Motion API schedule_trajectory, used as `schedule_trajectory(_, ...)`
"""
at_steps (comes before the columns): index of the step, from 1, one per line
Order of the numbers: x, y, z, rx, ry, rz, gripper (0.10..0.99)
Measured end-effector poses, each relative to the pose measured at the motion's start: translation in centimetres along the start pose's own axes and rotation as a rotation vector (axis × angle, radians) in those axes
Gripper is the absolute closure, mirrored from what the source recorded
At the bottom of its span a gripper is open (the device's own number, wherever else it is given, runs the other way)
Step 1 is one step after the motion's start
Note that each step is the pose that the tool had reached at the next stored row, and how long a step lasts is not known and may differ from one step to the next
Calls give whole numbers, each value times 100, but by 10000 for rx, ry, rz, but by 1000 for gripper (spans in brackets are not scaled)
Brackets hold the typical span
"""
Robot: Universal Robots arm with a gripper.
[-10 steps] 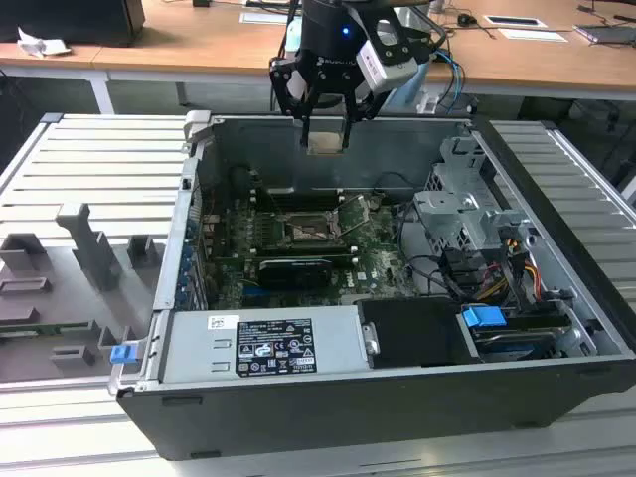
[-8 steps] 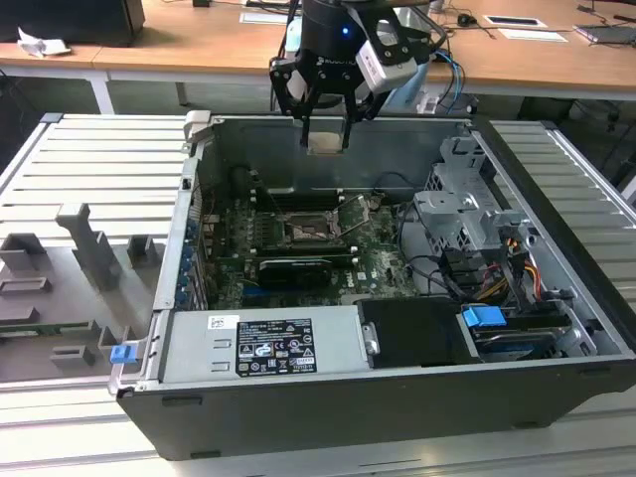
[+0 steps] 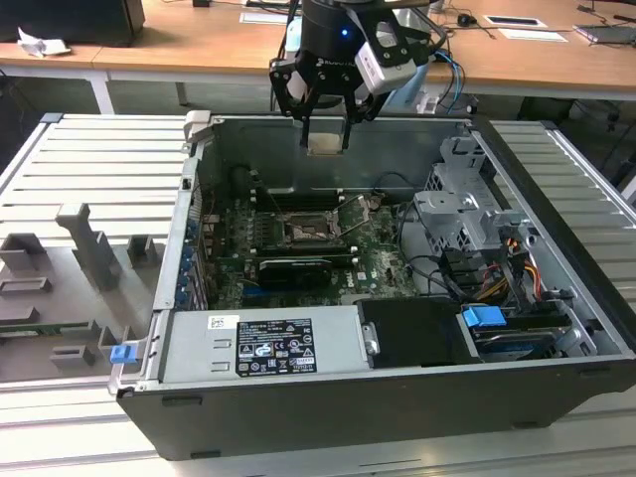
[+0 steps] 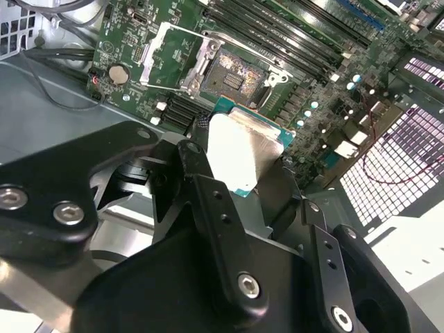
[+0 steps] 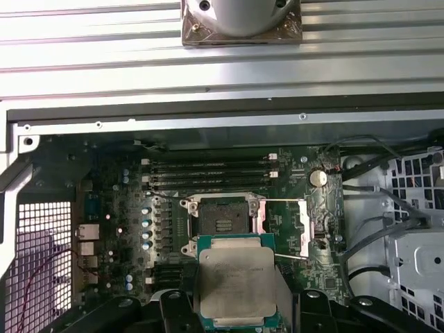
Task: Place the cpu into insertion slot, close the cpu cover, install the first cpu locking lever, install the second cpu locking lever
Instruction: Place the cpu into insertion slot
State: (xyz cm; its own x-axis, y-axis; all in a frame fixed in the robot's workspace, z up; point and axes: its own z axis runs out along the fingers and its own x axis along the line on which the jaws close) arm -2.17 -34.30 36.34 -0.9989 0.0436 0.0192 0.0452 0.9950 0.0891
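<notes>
One cpu [image 5: 236, 281] is being pinched in the gripper [image 3: 326, 147], hanging above the motherboard [image 5: 305, 277] near the insertion slot [image 5: 222, 222]. Slot is lying exposed, cpu cover [image 4: 196, 64] standing swung open beside it.

The gripper [image 3: 326, 137] is black, and the chip [image 3: 326, 145] between its fingers has a pale silvery-beige face with a teal-green edge. Below the gripper the circuit board [image 4: 128, 38] is green, its socket [image 4: 236, 69] dark inside a silvery rim. Lower down, well off to one side, there's a bright blue tab [image 3: 484, 319]. The ribbed table [image 3: 99, 159] is grey.
</notes>
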Motion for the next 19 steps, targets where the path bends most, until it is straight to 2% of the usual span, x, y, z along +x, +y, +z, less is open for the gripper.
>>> schedule_trajectory(7, 0, 0, 2, -3, -14, 152, 561)
schedule_trajectory(10, -1, -1, 4, -11, -56, 626, 561)
schedule_trajectory(16, -4, -3, 35, -9, -66, 754, 561)
schedule_trajectory(19, -5, -3, 38, -18, -115, 1302, 561)
